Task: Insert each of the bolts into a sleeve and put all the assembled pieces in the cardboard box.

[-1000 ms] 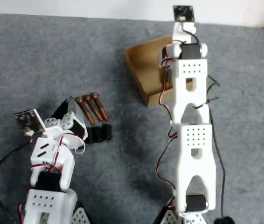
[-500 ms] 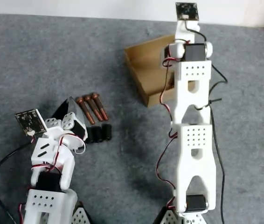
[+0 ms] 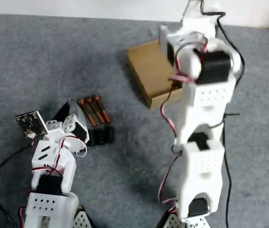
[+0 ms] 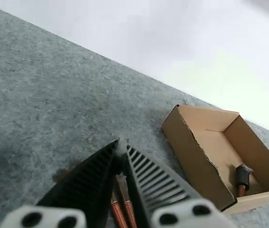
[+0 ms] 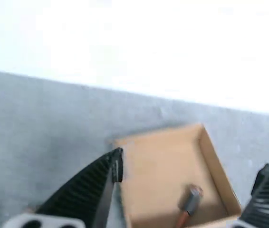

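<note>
My right gripper [image 5: 190, 172] hangs spread wide over the cardboard box [image 3: 146, 71] in the upper middle of the high view, where one assembled piece [image 4: 241, 176] lies inside (near a corner). My left gripper [image 4: 121, 148] is clenched on nothing, tips together over the three copper bolts [image 3: 92, 108] left of centre, with the black sleeves [image 3: 101, 135] just below them on the grey tabletop [image 3: 39, 57].

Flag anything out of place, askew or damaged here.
Nothing stands out. Three bolts lie side by side, the black sleeves sit in a row just beside them, and one assembled piece lies inside the cardboard box, which looks intact.
</note>
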